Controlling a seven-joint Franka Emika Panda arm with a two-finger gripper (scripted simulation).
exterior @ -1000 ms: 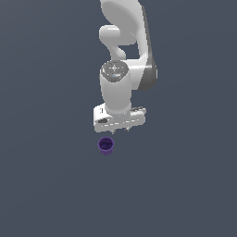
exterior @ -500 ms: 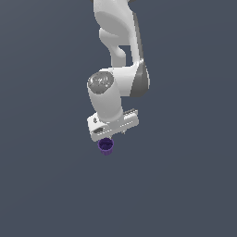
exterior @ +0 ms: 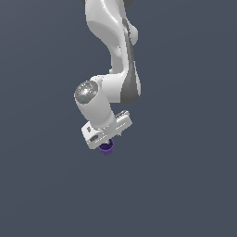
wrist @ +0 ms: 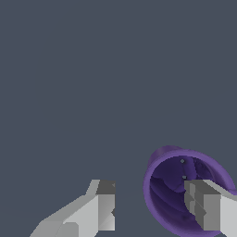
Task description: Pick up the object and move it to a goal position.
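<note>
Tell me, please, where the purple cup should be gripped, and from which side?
Probably by one side of its wall, coming down over the open mouth. The purple cup looks upright and at least as wide as the gap between the fingers, so they should pinch one side of its wall; now one finger sits over the opening, so the gripper looks set for that.

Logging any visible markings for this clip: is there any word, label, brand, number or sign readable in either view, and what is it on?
None: no text, number or sign can be read in either view.
The purple cup is plain.
The arm and claw carry no lettering.
The grey background is bare of markings.
</note>
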